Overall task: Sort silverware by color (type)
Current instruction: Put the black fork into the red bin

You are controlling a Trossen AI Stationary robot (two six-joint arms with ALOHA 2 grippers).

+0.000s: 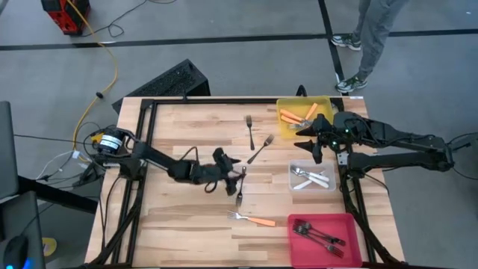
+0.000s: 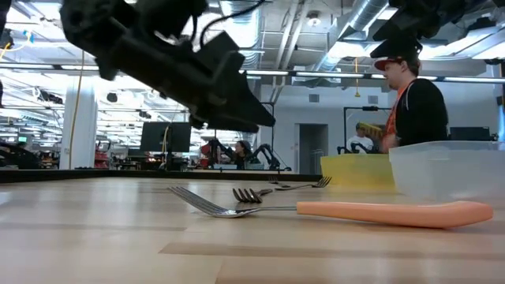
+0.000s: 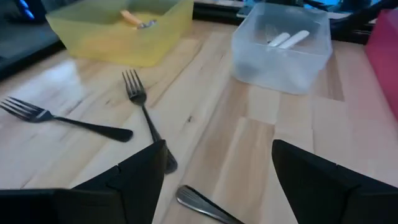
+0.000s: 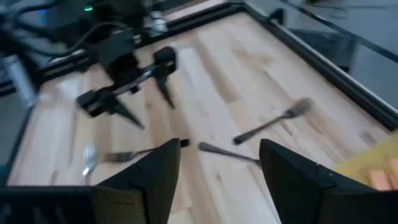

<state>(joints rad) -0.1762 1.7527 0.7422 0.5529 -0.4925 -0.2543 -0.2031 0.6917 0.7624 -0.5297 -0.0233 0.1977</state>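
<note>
Left gripper (image 1: 237,175) wide open, empty, just above a dark fork (image 1: 241,187). Right gripper (image 1: 310,136) open, empty, beside yellow bin (image 1: 326,103).

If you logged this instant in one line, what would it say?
left gripper: open, over dark forks mid-table | right gripper: open, empty, by yellow bin | orange fork: loose on table

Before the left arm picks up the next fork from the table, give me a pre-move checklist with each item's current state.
1. Left gripper open, holding nothing: ok.
2. Dark fork lies below it, unobstructed: ok.
3. Right gripper open, at the yellow bin, apart from the left: ok.
4. Red bin holds only dark forks: ok.
5. Clear bin holds only pale forks: ok.
6. Orange-handled fork still unsorted on the table: not ok.
</note>
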